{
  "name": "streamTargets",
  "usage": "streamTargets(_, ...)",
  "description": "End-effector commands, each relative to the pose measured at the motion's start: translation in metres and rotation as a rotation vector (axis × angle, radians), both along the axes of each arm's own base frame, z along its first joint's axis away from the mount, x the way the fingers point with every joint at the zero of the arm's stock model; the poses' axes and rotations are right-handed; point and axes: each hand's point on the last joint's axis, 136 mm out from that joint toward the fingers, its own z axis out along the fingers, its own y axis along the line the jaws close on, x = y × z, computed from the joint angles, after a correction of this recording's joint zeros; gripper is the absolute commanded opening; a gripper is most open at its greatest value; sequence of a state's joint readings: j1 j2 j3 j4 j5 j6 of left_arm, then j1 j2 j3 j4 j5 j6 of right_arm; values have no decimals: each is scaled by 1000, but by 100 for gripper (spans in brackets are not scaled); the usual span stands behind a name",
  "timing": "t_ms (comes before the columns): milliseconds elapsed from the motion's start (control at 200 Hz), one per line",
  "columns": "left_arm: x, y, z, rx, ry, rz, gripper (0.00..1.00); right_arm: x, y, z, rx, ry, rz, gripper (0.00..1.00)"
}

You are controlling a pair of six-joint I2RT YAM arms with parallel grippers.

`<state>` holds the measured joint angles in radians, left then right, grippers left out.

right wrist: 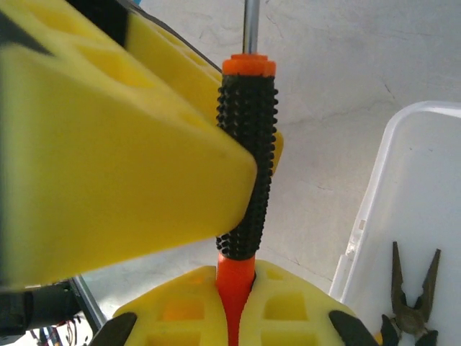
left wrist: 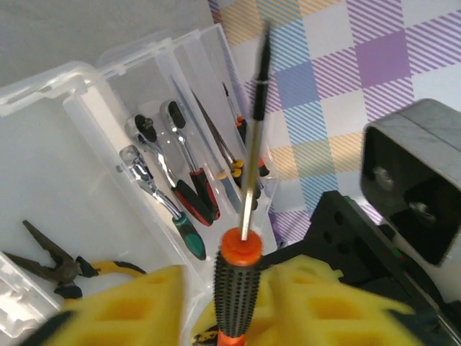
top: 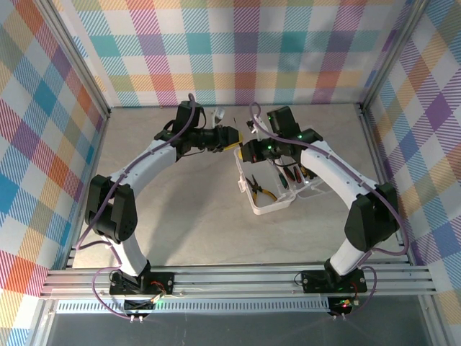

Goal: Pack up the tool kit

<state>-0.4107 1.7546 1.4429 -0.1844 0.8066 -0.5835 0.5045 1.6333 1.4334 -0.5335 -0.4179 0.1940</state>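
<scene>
pinching screwdriver [right wrist: 247, 144] end in r tool [right wrist: 234, 292]

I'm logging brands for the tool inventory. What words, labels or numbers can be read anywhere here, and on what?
None can be read.
The screwdriver handle shows only rubber studs, no lettering.
The ratchets, pliers and case show no legible marking; anything stamped on them is too small or blurred to make out.

Pale stone-grey table [top: 166, 209] — on it, right of centre, the open translucent case [top: 268, 209].
</scene>
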Motion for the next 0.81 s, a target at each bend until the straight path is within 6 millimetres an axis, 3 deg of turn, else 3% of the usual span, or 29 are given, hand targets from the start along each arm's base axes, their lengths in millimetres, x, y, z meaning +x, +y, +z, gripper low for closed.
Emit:
streamTargets(0,6,27,-9,80,9,33,66,-10,-36,0,-101,-30,-50,0)
streamTargets(70,14,59,-15,181,-3,117,85,-11,-71,-3,-155,-19,-131,0)
streamTargets(105,18,79,-19,262,-11,173,100,-11,-90,-5,-195,-20,-179,0)
streamTargets(245,27,160,-54,620,7,368,100,-10,-164,-12,-400,-29,-361,0)
streamTargets(350,25,200,-85,777,81,439,100,-8,-210,-27,-558,7,-481,0)
streamTargets(455,17,220,-110,860,131,464,100,-8,-235,-43,-660,52,-542,0)
streamTargets(620,1,243,-139,998,201,468,100,-5,-252,-52,-748,65,-572,0)
streamTargets(800,-4,247,-144,1021,212,463,100,2,-262,-55,-806,58,-568,0)
